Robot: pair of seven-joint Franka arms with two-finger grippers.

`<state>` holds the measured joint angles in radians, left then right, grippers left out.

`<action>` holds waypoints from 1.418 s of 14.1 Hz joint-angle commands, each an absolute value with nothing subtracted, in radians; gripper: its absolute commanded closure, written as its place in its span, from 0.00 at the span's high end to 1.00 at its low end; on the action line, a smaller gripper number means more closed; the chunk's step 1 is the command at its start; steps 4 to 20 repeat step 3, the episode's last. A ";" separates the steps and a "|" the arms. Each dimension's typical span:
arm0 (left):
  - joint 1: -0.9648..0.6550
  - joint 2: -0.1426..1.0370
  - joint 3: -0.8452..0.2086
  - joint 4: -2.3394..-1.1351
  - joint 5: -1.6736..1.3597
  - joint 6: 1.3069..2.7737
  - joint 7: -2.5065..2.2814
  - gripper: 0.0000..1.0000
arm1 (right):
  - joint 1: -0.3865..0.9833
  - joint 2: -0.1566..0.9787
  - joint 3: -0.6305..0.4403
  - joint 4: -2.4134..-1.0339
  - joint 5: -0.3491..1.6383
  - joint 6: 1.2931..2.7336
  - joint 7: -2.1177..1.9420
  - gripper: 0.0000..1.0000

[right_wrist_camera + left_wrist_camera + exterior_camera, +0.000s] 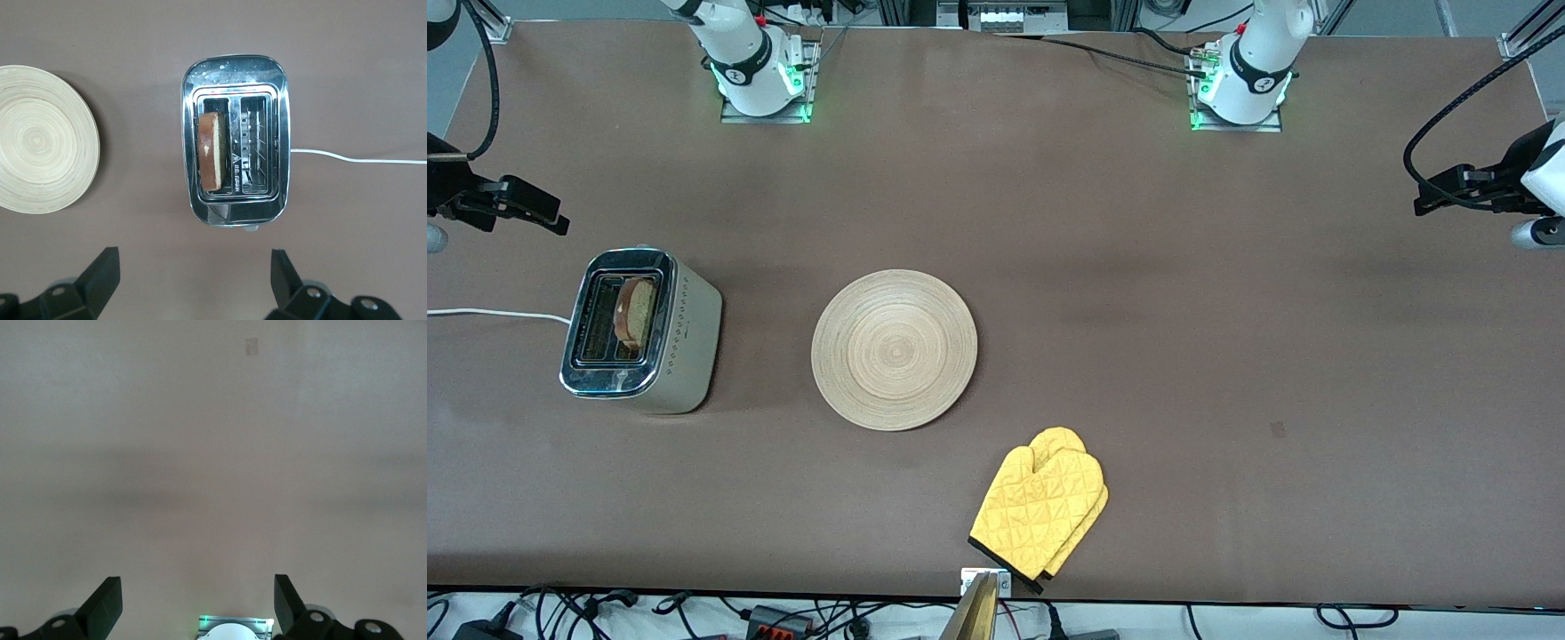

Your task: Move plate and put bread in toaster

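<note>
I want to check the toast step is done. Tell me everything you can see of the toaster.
The toaster is a boxy two-slot model with dotted cream-beige sides and a shiny chrome top. It stands upright on the brown table toward the right arm's end, beside the plate but apart from it. A white power cord runs from it toward the table's edge. The bread stands on edge in the slot nearer the plate, its top sticking out; the second slot is empty. Neither gripper touches it.
</note>
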<state>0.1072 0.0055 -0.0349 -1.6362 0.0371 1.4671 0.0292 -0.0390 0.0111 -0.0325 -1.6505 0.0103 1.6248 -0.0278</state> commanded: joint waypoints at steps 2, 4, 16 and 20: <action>0.121 0.005 -0.041 -1.626 0.023 1.453 0.054 1.00 | -0.040 -0.015 -0.026 -1.677 0.000 1.628 -0.021 1.00; 0.121 0.005 -0.041 -1.626 0.023 1.453 0.054 1.00 | -0.040 -0.015 -0.026 -1.677 0.002 1.631 -0.021 1.00; 0.121 0.005 -0.041 -1.626 0.023 1.453 0.054 1.00 | -0.040 -0.015 -0.026 -1.677 0.002 1.631 -0.021 1.00; 0.121 0.005 -0.041 -1.626 0.023 1.453 0.054 1.00 | -0.040 -0.015 -0.026 -1.677 0.002 1.631 -0.021 1.00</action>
